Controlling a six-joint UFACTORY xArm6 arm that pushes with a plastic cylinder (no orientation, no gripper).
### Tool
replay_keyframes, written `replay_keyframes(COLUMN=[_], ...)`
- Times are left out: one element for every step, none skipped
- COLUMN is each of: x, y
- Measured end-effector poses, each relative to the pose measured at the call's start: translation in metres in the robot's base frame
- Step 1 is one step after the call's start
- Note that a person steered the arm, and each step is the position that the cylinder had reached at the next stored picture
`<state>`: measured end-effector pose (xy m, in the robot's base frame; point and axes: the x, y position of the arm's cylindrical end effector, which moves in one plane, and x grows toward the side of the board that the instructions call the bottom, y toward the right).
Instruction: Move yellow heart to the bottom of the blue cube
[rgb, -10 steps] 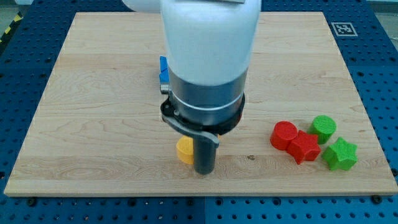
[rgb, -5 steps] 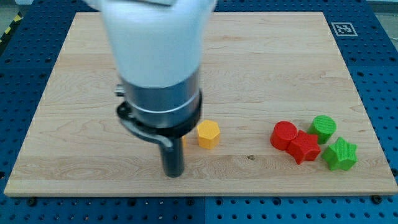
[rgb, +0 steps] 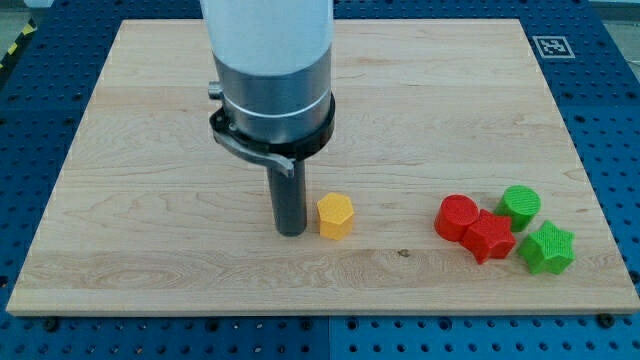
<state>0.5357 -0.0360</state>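
Since the rod carries no pincer, my tip (rgb: 290, 231) rests just left of the yellow hexagonal plastic block (rgb: 335, 215) on the pale wooden surface (rgb: 130, 200), heart and cube unseen.

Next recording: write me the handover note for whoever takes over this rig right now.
No gripper: the arm ends in a rod. My tip rests on the board just to the view's left of a yellow block; whether they touch cannot be told.
That block looks hexagonal, not clearly the yellow heart. No blue cube is visible; the arm's body may hide it.
Red cylinder, red star-like block, green cylinder and green star sit clustered at the view's right.
Done: cannot be confirmed.
Left: find the blue cube and the heart, then push the heart below the cube.
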Motion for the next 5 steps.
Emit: replay_keyframes(x=[-0.014, -0.035, -0.06, -0.066, -0.054], y=[0.0, 0.0, 0.0, 0.002, 0.003])
